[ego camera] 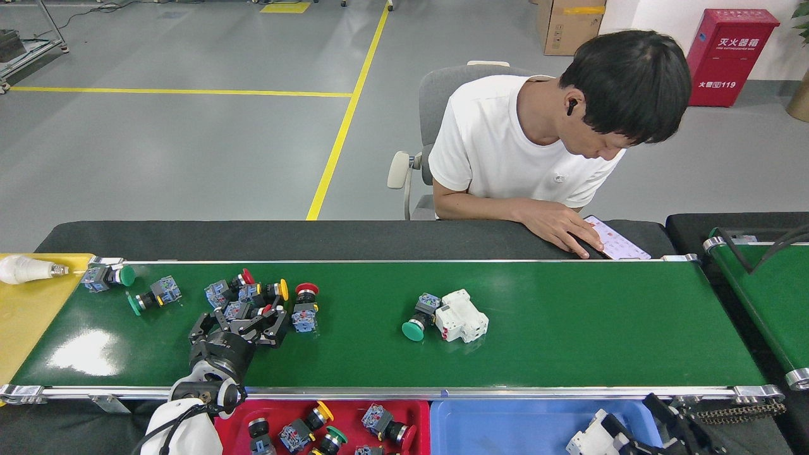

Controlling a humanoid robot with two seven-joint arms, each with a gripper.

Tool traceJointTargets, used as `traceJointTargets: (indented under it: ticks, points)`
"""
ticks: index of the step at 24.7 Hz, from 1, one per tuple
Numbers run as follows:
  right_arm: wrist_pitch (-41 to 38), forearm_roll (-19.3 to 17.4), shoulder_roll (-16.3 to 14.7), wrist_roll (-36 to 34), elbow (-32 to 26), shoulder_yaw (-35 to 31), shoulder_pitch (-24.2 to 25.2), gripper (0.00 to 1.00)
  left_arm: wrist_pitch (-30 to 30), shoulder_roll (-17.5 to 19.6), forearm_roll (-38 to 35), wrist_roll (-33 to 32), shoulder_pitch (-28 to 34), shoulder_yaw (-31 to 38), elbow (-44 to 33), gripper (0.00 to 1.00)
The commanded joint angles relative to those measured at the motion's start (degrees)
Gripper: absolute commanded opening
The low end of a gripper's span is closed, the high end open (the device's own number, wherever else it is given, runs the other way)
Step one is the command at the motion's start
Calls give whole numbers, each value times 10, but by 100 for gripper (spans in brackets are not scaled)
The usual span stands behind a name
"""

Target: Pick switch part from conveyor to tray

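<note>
The left arm reaches up over the glossy dark-green conveyor [569, 328], its black left pincer [243, 322] spread open. Touching its fingertips lies a red-capped push-button switch part [239, 310]. The right pincer [638, 436] hangs low over the blue plastic tray [493, 430], open beside a white blocky switch part [591, 436].

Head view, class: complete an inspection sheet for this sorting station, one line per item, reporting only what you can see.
Surface: green conveyor, glossy, silver side rails.
Job's things: push-button switches clustered on the belt; green-capped switch against a white breaker; red tray holding switches; blue tray.
Clutter: light bulb on yellow tray.
Grippers: left gripper open over the switch cluster; right gripper open beside a white part in the blue tray.
Cables: black cable along the left arm.
Surroundings: seated person with phone; second belt.
</note>
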Motion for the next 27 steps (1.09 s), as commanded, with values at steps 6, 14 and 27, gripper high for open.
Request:
traceJointTargets:
  ticks: [6, 14, 27]
  points:
    - [89, 145, 84, 6, -10, 0, -93, 100, -11, 2, 19, 19, 12, -3, -25, 13]
    - [337, 283, 101, -133, -11, 74, -98, 100, -45, 2, 47, 19, 179, -1, -275, 11]
    - [310, 284, 56, -262, -61, 93, 40, 100, -96, 3, -21, 38, 388, -45, -420, 100]
